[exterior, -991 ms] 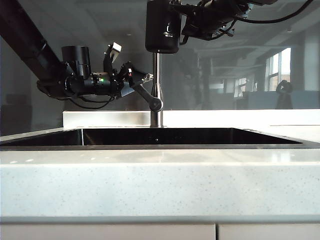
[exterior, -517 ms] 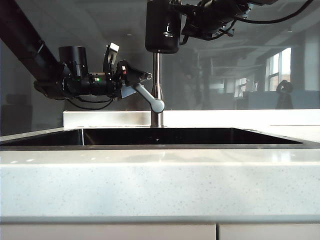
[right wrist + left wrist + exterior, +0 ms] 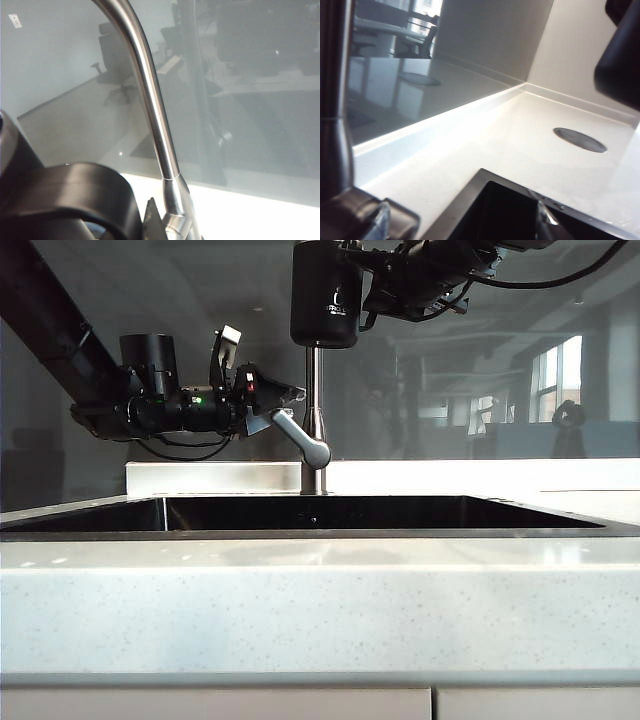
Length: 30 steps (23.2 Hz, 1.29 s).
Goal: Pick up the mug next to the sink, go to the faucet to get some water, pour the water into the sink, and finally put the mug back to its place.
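A pale speckled table (image 3: 320, 600) fills the foreground of the exterior view, and the dark sink (image 3: 380, 513) is recessed into it. Behind stands a glossy grey backsplash wall (image 3: 100, 300) with reflections of a room.

On the left, the left end effector (image 3: 283, 405) reaches in level above the sink, its fingers spread on either side of the upper end of the faucet lever (image 3: 302, 437), which slants down towards the right; whether they touch it cannot be told.

In the middle rises the faucet (image 3: 314, 420), its thin steel pipe upright. At the top of the pipe hangs the black mug (image 3: 326, 292), upright. The right end effector (image 3: 372, 285), reaching in from the upper right, is clamped on the mug's handle.

In the left wrist view a dark round disc (image 3: 580, 139) lies on the table beyond the sink corner.
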Motion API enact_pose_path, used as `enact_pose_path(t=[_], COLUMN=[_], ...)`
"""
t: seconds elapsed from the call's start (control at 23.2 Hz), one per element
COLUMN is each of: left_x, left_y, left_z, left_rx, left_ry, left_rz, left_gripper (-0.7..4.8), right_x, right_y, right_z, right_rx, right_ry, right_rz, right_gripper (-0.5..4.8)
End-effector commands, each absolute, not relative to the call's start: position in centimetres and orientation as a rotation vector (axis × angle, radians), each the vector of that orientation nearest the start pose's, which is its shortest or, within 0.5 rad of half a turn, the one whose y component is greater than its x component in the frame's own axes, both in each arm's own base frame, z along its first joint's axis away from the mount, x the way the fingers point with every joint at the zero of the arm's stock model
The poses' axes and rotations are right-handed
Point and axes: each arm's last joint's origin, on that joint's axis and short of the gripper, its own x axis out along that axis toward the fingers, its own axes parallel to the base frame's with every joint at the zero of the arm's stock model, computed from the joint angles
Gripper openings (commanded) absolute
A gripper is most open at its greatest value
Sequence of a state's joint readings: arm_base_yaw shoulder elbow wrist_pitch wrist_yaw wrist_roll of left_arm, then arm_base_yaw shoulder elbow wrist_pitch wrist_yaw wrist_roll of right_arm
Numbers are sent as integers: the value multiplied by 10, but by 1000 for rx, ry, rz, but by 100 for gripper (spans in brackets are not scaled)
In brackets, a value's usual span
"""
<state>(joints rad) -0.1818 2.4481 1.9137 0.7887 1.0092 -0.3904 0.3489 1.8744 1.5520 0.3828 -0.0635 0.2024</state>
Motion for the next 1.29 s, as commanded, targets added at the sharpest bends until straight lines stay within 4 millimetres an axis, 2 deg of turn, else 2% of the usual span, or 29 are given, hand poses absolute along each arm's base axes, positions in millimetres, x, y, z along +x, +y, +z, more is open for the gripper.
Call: enact_pose_path(t=[0.04,0.26,0.65,1.29], left_x=[533,538,540,540], left_y=[-114,-106,-106,-106], left_z=[227,224,216,216], left_rx=[-169,-129,-104,-102], left_ry=[-87,-107,-48,-50], left_rz=[-1153,-1034,-1017,-1009], left_gripper=[369,369,368,368], right_x=[415,415,415,415], right_y=[154,154,154,154], right_z=[355,355,355,355], right_rx=[228,228,228,228], right_ry=[-82,-82,-83,-82], right_rz=[432,432,432,432], right_gripper=[-8,-8,-8,-8])
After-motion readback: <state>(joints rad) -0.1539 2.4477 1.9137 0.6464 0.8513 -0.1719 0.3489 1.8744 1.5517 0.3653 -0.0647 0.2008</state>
